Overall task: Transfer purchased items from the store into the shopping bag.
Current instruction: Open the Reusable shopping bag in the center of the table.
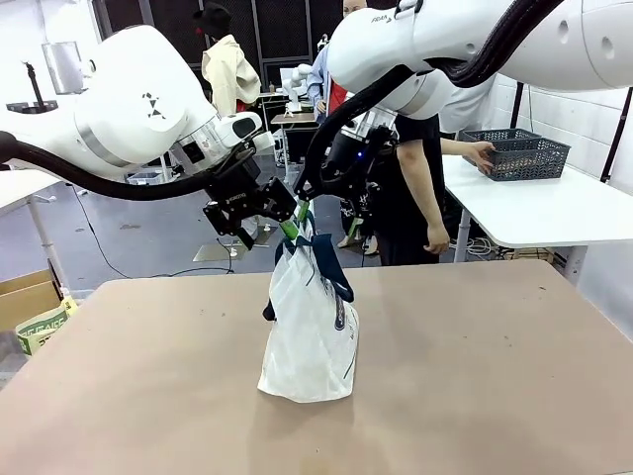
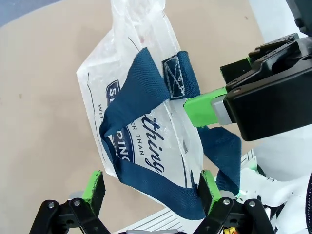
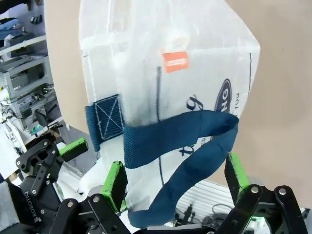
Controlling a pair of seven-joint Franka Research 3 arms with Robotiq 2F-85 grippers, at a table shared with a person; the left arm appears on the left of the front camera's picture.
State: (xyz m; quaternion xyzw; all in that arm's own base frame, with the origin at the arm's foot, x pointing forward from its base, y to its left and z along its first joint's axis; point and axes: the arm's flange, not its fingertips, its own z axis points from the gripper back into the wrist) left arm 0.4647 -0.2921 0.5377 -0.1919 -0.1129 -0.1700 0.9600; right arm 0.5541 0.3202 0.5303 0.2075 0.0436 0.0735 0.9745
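- Standing upright in the middle of the tan table [image 1: 475,386], the shopping bag [image 1: 309,336] has both arms at its top. The left gripper [image 2: 151,181] and right gripper [image 3: 175,168] are spread wide, straddling the navy straps [image 2: 131,97] and clamping nothing.
- Closing on a strap or one thin wall alone could tip the floppy bag or pinch its mouth shut.
- Working this close together, the grippers might knock each other.
- Well apart, on a white table [image 1: 534,213] behind, sits the store [image 1: 522,153], with a person's hand [image 1: 483,155] on it.

What lies inside the shopping bag [image 1: 312,332] and the basket [image 1: 524,158] cannot be made out.
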